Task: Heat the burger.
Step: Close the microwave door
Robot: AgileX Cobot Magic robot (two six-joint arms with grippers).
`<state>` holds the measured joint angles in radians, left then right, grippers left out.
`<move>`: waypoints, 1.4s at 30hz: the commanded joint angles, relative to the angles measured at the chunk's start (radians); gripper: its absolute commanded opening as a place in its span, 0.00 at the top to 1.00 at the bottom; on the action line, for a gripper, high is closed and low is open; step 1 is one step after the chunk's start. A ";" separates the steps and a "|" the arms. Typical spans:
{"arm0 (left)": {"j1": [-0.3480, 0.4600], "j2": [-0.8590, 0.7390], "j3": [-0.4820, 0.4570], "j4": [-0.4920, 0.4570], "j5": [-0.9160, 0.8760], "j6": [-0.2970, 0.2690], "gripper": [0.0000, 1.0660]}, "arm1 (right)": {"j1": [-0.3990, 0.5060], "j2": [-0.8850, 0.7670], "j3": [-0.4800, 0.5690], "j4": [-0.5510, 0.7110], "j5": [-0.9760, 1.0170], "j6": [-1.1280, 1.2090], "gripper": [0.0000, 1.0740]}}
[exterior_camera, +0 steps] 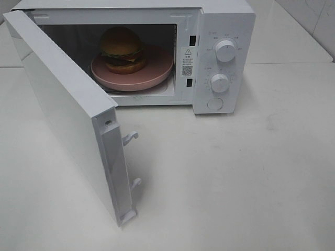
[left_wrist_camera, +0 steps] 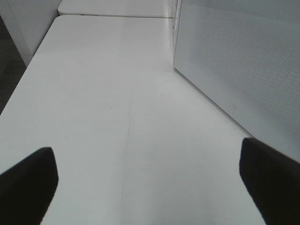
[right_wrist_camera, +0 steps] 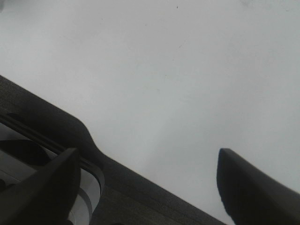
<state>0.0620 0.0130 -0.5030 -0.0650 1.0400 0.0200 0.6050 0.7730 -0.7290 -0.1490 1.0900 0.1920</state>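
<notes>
Left tool (left_wrist_camera: 146, 157) spread wide, white table (left_wrist_camera: 93, 93), dark floor (left_wrist_camera: 7, 70) beside

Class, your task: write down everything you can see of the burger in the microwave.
The burger is round, with a glossy golden-brown domed top bun, a fringe of green lettuce, a dark patty and a lower bun beneath. It looks whole and stands upright. It rests on a flat pink plate, toward the plate's left side in the high view, inside the cavity of the white microwave, whose door stands wide open. Only the plate touches it.
</notes>
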 commanded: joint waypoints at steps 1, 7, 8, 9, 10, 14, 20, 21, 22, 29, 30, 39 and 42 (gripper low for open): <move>-0.004 -0.003 0.004 -0.001 -0.003 0.002 0.08 | -0.069 -0.082 0.059 0.017 0.011 0.005 0.29; -0.004 -0.003 0.004 -0.001 -0.003 0.002 0.08 | -0.185 -0.194 0.121 0.023 -0.008 -0.005 0.29; -0.004 -0.003 0.004 -0.001 -0.003 0.002 0.08 | -0.220 -0.249 0.143 0.023 -0.018 -0.005 0.29; -0.004 -0.003 0.004 -0.001 -0.003 0.002 0.08 | -0.220 -0.249 0.143 0.023 -0.018 -0.005 0.29; -0.004 -0.003 0.004 -0.001 -0.003 0.002 0.08 | -0.242 -0.277 0.156 0.025 -0.028 -0.005 0.29; -0.004 -0.003 0.004 -0.001 -0.003 0.002 0.08 | -0.323 -0.407 0.208 0.046 -0.065 -0.009 0.29; -0.004 -0.003 0.004 -0.001 -0.003 0.002 0.08 | -0.396 -0.543 0.221 0.084 -0.053 -0.075 0.29; -0.004 -0.003 0.004 -0.001 -0.003 0.002 0.08 | -0.407 -0.571 0.221 0.096 -0.053 -0.085 0.29; -0.004 -0.003 0.004 -0.001 -0.003 0.002 0.08 | -0.425 -0.620 0.222 0.107 -0.053 -0.103 0.29; -0.004 -0.003 0.004 -0.001 -0.003 0.002 0.08 | -0.472 -0.755 0.222 0.108 -0.053 -0.102 0.29; -0.004 -0.003 0.004 -0.001 -0.003 0.002 0.08 | -0.480 -0.775 0.222 0.108 -0.053 -0.102 0.29; -0.004 -0.003 0.004 -0.001 -0.003 0.002 0.08 | -0.502 -0.804 0.222 0.105 -0.053 -0.095 0.29; -0.004 -0.003 0.004 -0.001 -0.003 0.002 0.08 | -0.502 -0.804 0.222 0.104 -0.053 -0.093 0.29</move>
<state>0.0620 0.0130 -0.5030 -0.0650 1.0400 0.0200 0.1070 -0.0040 -0.5090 -0.0460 1.0380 0.1030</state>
